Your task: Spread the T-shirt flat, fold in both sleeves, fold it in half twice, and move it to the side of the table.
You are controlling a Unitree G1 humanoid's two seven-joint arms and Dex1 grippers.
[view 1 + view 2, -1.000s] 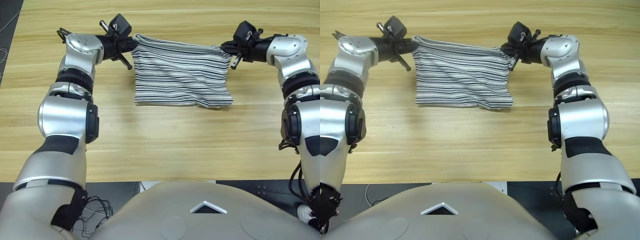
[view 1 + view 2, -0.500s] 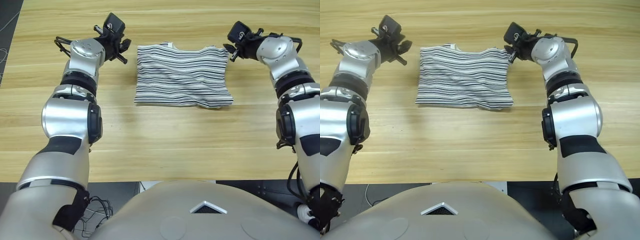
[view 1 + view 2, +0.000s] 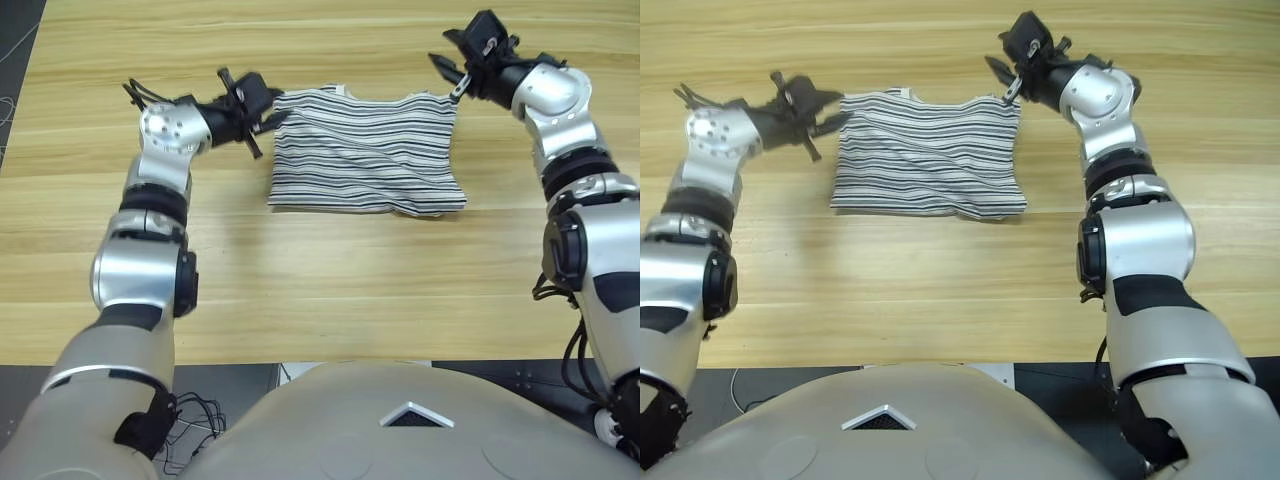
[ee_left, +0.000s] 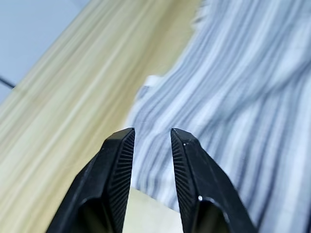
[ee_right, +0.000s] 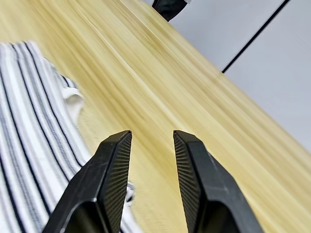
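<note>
The striped T-shirt (image 3: 365, 150) lies folded into a rough rectangle on the wooden table (image 3: 330, 290), its collar at the far edge. My left gripper (image 3: 272, 108) hovers open just beside the shirt's far left corner, with nothing between its fingers (image 4: 119, 167); the stripes (image 4: 228, 97) lie right beyond them. My right gripper (image 3: 450, 72) is open above the shirt's far right corner, pointing over bare wood. In the right wrist view the shirt's edge (image 5: 29, 111) lies off to one side of the fingertips (image 5: 116, 165).
Bare wooden tabletop stretches on all sides of the shirt, with wide room near the front edge (image 3: 330, 355). Dark floor and cables (image 3: 195, 415) show below the table's front edge.
Both grippers let go of the shirt's far corners, and the far edge dropped flat. Since then the left gripper came back toward the shirt's corner and the right one rose and turned.
</note>
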